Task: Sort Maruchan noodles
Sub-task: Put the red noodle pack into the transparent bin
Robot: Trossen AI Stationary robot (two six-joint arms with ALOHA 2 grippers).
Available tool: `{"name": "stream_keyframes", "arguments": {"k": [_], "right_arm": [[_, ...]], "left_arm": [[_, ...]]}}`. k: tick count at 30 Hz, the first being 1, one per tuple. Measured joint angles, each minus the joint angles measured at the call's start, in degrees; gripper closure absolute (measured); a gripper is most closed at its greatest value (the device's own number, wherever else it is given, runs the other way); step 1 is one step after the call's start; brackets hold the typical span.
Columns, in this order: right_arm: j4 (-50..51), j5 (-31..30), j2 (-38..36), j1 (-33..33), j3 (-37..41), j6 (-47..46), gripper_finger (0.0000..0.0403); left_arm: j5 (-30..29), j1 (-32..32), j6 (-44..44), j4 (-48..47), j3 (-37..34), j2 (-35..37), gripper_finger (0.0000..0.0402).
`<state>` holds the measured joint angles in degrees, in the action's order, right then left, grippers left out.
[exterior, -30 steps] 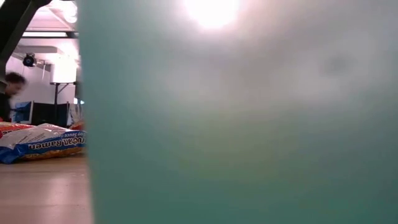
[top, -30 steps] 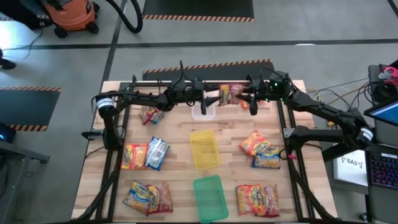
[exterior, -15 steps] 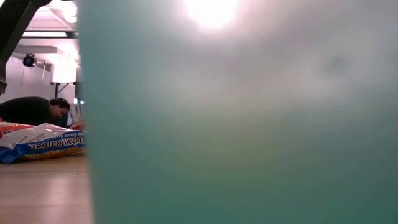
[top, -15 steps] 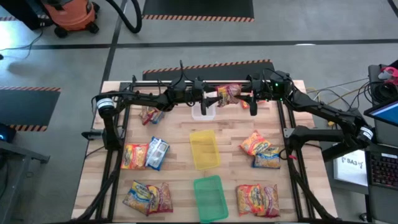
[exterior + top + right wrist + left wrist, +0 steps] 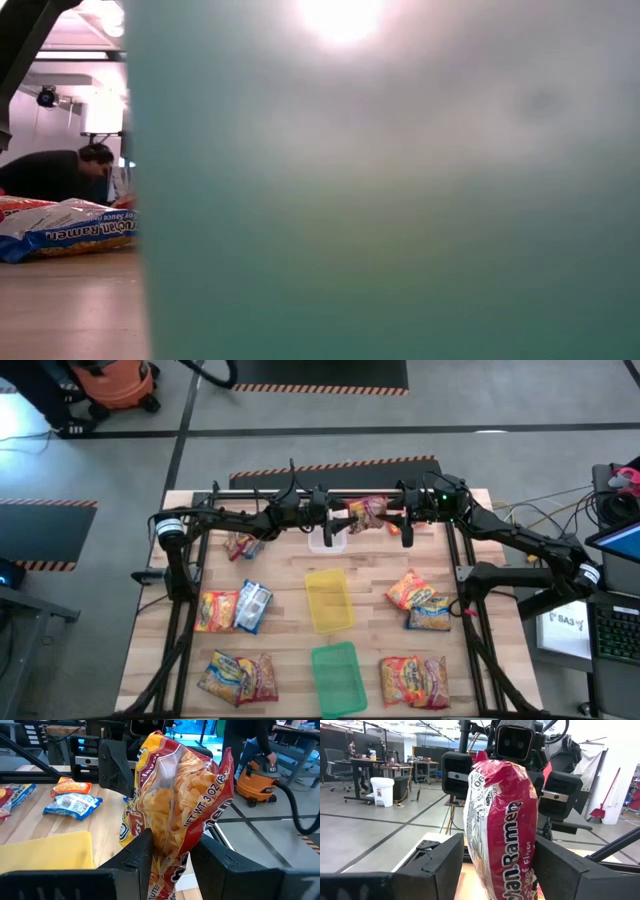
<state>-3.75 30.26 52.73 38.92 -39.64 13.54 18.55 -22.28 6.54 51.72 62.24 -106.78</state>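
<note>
Since a second ago, we see the red ramen packet carried slightly toward the left arm; the packets on the tabletop have not moved. The right hand is clamped on that packet, holding it upright in the air above the clear tray. The left hand faces it with fingers apart on either side of the packet; we cannot tell whether they touch it. The green tray blocks most of the low view.
</note>
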Motion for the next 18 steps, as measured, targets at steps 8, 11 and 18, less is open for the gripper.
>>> {"name": "stream_keyframes", "arguments": {"k": [8, 11, 18], "right_arm": [[0.07, -0.07, 0.00, 0.02, 0.00, -0.54, 0.0294], [0.07, -0.26, -0.02, 0.04, 0.00, -0.79, 0.0294], [0.31, -0.17, -0.04, 0.09, 0.00, -2.47, 0.0286]], "left_arm": [[0.04, 0.13, 0.03, 0.00, 0.00, 0.00, 0.0257], [0.03, 0.13, 0.03, -0.01, 0.00, 0.00, 0.0279], [0.06, 0.13, 0.08, 0.00, 0.00, 0.00, 0.0280]]}}
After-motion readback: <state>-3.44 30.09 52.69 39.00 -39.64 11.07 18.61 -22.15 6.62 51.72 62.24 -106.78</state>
